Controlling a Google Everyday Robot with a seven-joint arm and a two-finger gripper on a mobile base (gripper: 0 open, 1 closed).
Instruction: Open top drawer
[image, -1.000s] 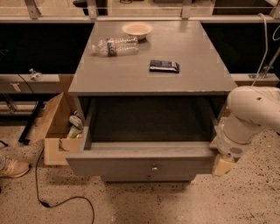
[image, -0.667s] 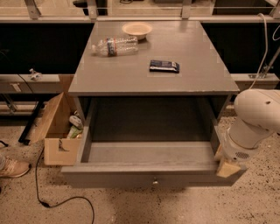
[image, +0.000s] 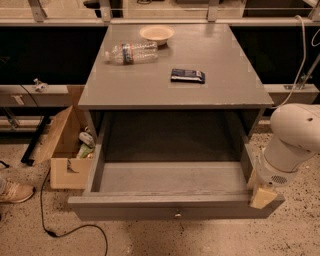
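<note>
The top drawer (image: 170, 176) of the grey cabinet stands pulled far out toward me. Its deep grey box is empty, and the small round metal knob (image: 177, 215) sits at the centre of its front (image: 125, 211). My white arm (image: 292, 142) comes in from the right. My gripper (image: 262, 196) is at the drawer's right front corner, its tan tip against the top edge of the front panel. No other drawers are in view.
On the cabinet top (image: 150, 85) lie a plastic bottle (image: 131, 52), a shallow bowl (image: 157, 34) and a dark packet (image: 187, 75). An open cardboard box (image: 62, 145) stands on the floor at left, with a shoe (image: 12, 191) and a black cable (image: 60, 231) nearby.
The drawer has slid further out toward me. My arm and gripper have moved forward with its right front corner.
</note>
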